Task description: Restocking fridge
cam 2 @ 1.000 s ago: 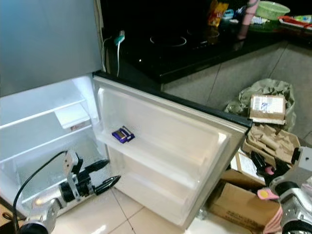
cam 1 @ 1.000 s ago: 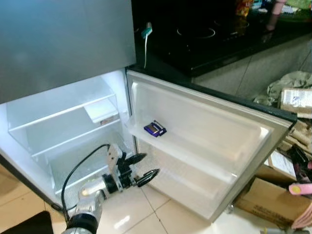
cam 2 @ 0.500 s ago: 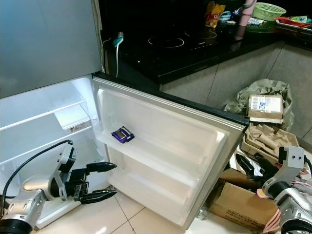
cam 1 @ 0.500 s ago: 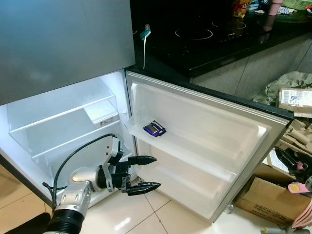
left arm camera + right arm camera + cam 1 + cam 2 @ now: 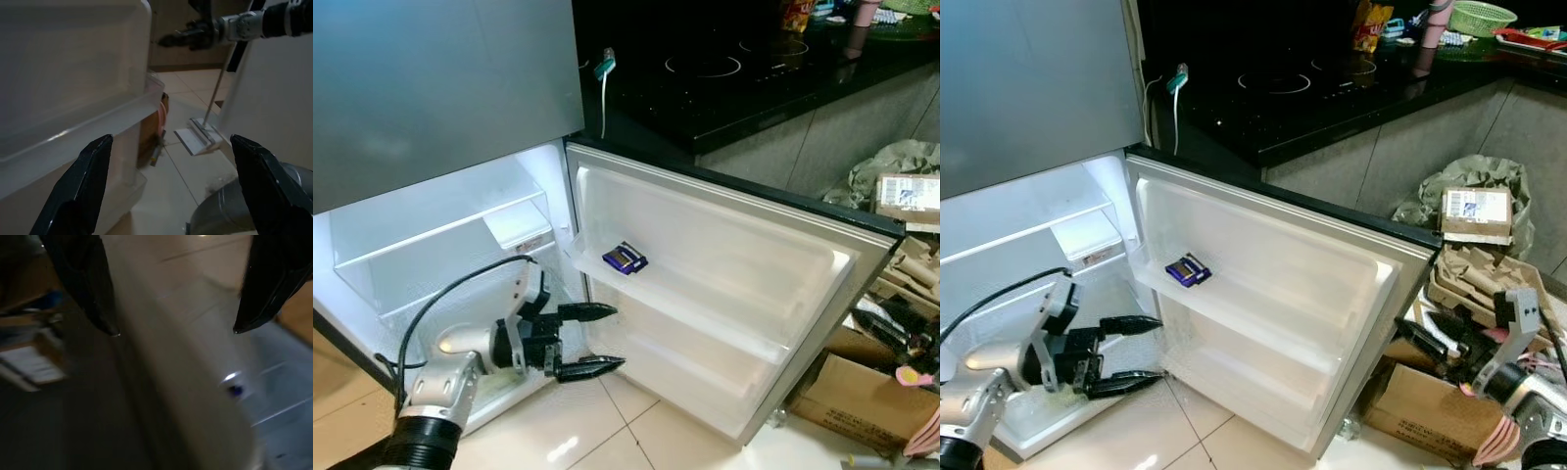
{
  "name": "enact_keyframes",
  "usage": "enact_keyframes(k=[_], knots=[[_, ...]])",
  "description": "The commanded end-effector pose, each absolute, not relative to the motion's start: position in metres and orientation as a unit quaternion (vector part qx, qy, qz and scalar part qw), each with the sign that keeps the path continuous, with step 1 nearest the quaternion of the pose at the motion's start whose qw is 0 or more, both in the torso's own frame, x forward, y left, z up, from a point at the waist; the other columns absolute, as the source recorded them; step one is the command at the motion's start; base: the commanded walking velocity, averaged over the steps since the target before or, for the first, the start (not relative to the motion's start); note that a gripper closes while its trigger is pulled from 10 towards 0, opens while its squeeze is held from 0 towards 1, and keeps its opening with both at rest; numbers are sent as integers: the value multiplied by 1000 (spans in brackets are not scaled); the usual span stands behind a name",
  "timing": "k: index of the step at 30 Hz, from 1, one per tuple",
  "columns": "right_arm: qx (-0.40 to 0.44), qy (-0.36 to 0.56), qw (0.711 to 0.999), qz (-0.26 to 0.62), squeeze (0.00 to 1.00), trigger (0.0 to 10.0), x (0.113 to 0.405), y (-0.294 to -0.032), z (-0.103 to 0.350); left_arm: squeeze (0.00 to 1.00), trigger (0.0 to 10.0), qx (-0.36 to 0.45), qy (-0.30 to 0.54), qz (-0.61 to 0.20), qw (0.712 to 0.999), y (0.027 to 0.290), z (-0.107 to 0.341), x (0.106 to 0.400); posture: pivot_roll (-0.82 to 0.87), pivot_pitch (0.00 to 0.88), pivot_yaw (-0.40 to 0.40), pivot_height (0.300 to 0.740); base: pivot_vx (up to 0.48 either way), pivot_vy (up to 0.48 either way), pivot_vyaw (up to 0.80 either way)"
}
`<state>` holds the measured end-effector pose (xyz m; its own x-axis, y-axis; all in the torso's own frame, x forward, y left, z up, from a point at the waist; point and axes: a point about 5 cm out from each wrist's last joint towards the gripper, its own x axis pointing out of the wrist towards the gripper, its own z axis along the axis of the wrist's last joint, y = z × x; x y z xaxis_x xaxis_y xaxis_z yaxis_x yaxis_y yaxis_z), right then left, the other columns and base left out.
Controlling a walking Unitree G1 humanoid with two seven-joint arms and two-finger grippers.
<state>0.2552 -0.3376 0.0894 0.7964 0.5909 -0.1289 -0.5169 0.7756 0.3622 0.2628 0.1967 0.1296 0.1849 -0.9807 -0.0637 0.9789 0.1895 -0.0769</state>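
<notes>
The fridge [image 5: 440,245] takes up the left half of the frame, its lower compartment lit and its shelves bare. Its door [image 5: 724,294] swings wide toward the lower right, with a small dark blue packet [image 5: 625,258] lying on the upper door shelf, near the hinge side. Above and behind, a black worktop [image 5: 744,78] with a cooktop runs across the upper right. At the right edge, cardboard boxes [image 5: 1420,411] and crumpled packaging sit on the tiled floor.

The left end effector [image 5: 582,340] hangs low at the centre-left, in front of the compartment's bottom edge and just beside the door's lower shelf; its two fingers are spread wide and hold nothing. The right end effector [image 5: 1425,338] is at the lower right, over the boxes, also spread and empty, its fingers pointing toward the door's outer edge.

The step in hand looks like fetching stock: the fridge is open and ready, but neither arm carries an item. The next move probably calls for the right arm to reach down into the boxes, close on something there, and bring it round the door edge to a shelf without knocking the door.
</notes>
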Motion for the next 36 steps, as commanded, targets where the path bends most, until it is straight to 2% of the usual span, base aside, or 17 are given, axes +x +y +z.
enact_keyframes(k=[1,2,4,11,14,15,17,18,23,24,26,30,36], knots=[[152,129,919,341,0,10000,252,-336,94,0,10000,-1,56,-629,775,204,133,261,-26,0,-18,740,0,0,0],[152,129,919,341,0,10000,252,-336,94,0,10000,-1,56,-629,775,204,133,261,-26,0,-18,740,0,0,0],[156,144,894,395,0,10000,247,-330,95,0,10000,-4,55,-630,774,202,133,260,-28,0,-17,740,0,0,0],[162,163,876,425,0,10000,240,-327,93,0,10000,-8,57,-632,773,198,132,259,-31,0,-18,740,0,0,0],[153,173,887,401,0,10000,238,-330,88,0,10000,-13,58,-633,772,195,130,259,-32,0,-20,740,0,0,0],[146,176,899,375,0,10000,240,-334,86,0,10000,-14,59,-633,772,194,130,259,-33,0,-18,740,0,0,0],[99,196,932,288,0,10000,243,-345,79,0,10000,-17,59,-634,771,190,129,258,-31,0,-17,740,0,0,0],[99,196,932,288,0,10000,243,-345,79,0,10000,-17,59,-634,771,190,129,258,-31,0,-17,740,0,0,0],[7,232,969,86,0,10000,247,-375,79,0,10000,-21,60,-641,765,186,128,255,-25,0,-14,740,0,0,0],[7,232,969,86,0,10000,247,-375,79,0,10000,-21,60,-641,765,186,128,255,-25,0,-14,740,0,0,0],[-14,222,974,32,0,10000,251,-383,86,0,10000,-21,60,-643,763,186,129,252,-23,0,-12,740,0,0,0],[-23,199,980,8,0,10000,259,-384,94,0,10000,-19,57,-640,766,188,132,250,-6,0,-8,740,0,0,0],[1,123,992,-16,0,10000,293,-372,120,0,10000,-28,18,-608,793,201,154,245,43,0,-6,740,0,0,0]])
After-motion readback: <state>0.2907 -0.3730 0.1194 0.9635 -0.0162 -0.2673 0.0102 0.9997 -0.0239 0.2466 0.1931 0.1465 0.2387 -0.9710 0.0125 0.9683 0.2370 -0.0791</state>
